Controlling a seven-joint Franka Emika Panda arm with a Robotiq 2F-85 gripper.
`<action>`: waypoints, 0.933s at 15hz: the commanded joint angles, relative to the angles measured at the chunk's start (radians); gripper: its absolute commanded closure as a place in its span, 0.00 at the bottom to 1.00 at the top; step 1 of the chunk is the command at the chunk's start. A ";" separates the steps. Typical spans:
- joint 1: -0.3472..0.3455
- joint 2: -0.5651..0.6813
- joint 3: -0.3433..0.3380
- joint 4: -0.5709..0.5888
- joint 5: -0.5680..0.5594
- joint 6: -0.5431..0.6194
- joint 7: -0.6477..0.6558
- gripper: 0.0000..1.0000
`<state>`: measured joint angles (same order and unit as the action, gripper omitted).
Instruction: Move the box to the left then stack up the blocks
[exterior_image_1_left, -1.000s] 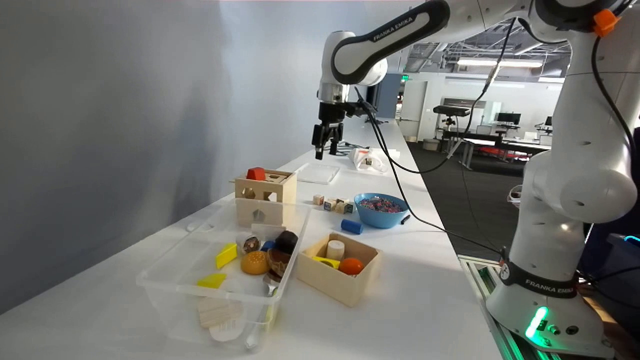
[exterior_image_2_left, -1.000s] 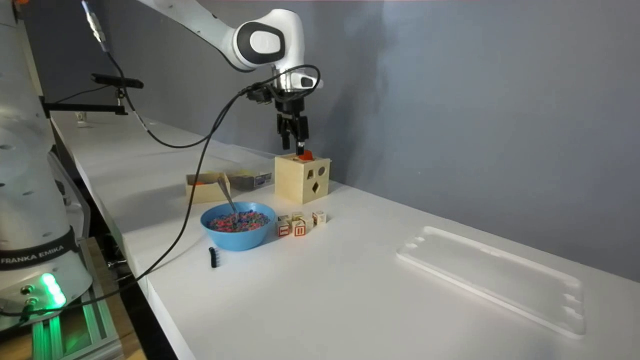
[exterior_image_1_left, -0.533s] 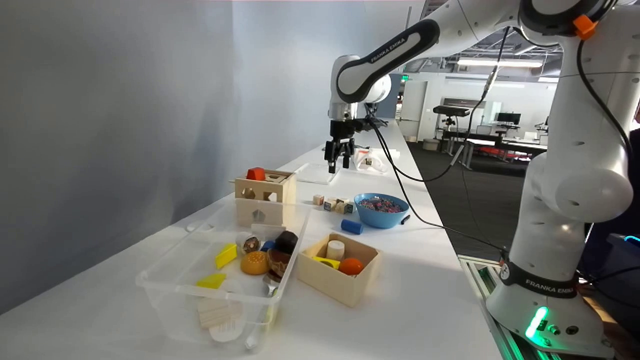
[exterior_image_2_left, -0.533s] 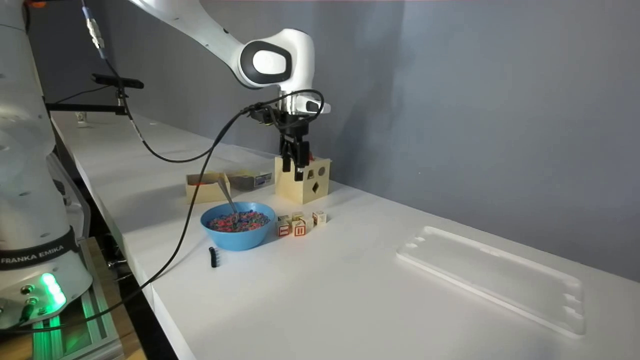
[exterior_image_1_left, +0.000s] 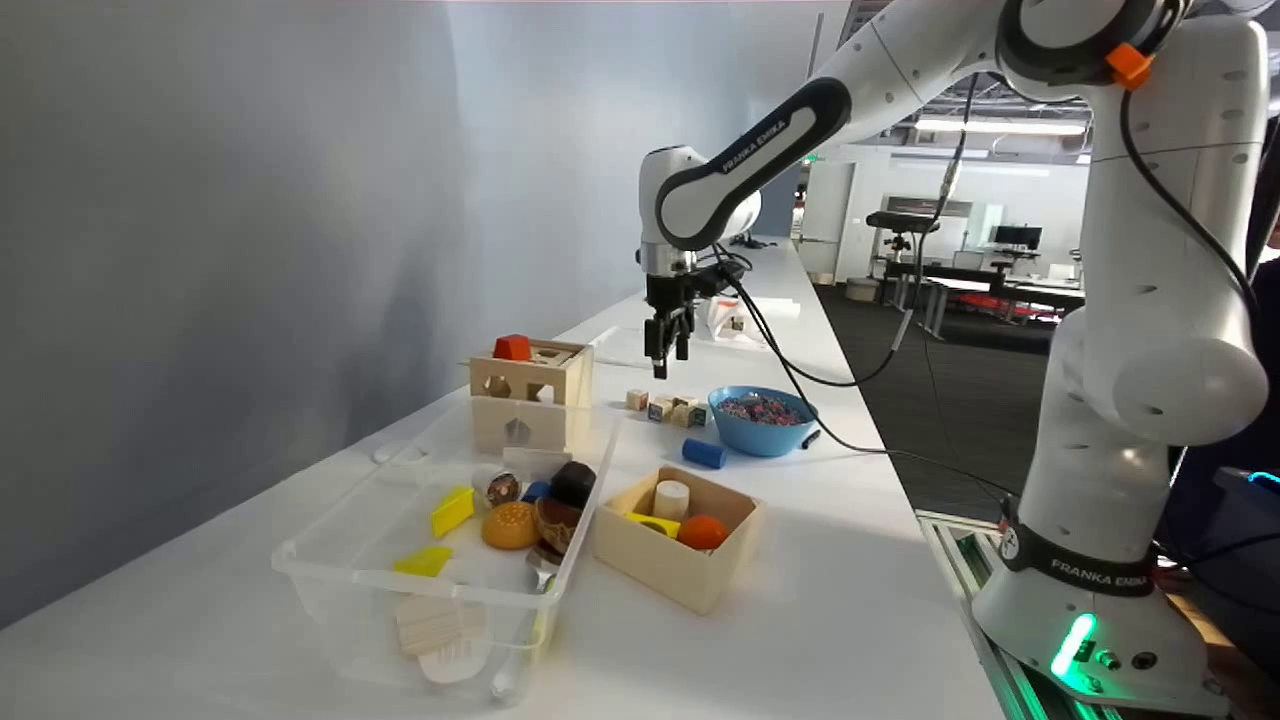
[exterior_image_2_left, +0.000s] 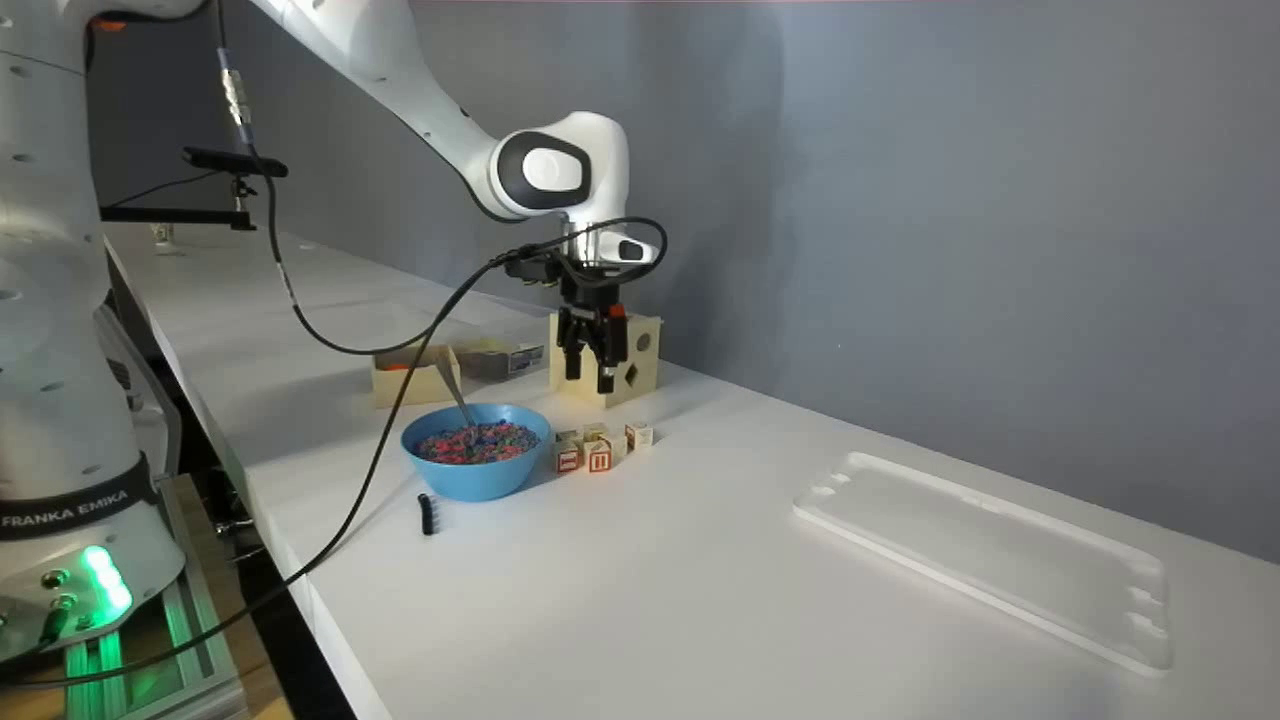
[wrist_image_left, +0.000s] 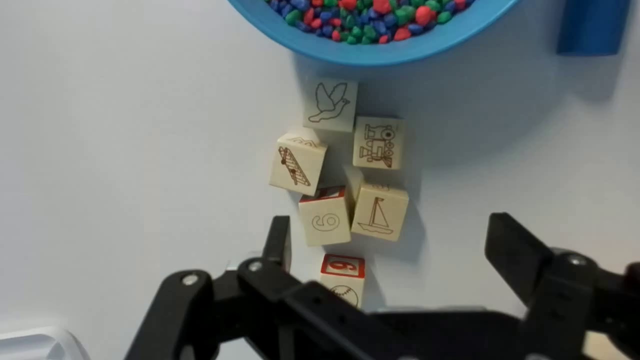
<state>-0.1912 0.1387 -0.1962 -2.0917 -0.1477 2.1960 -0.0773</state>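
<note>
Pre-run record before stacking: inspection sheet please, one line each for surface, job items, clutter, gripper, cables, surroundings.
Surface: white table; spills or damage: nothing seen.
Job items: six blocks on the table, none stacked; sorter with a red piece on top; part-filled open box. Which box is meant: cannot tell.
Clutter: bowl, blue cylinder on its side, part-filled clear tub, clear lid lying flat, small black piece.
Gripper: open, holding nothing, above the table.
Cables: black cables hang slack from the arm; whether they touch the table, cannot tell.
Surroundings: grey wall along the table; monitor in the background.
</note>
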 joint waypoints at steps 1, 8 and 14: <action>-0.013 0.047 -0.002 0.007 -0.004 0.043 -0.034 0.00; -0.045 0.123 -0.016 0.049 0.013 0.028 -0.069 0.00; -0.066 0.161 -0.016 0.085 0.026 0.022 -0.080 0.00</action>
<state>-0.2436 0.2685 -0.2142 -2.0456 -0.1460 2.2360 -0.1284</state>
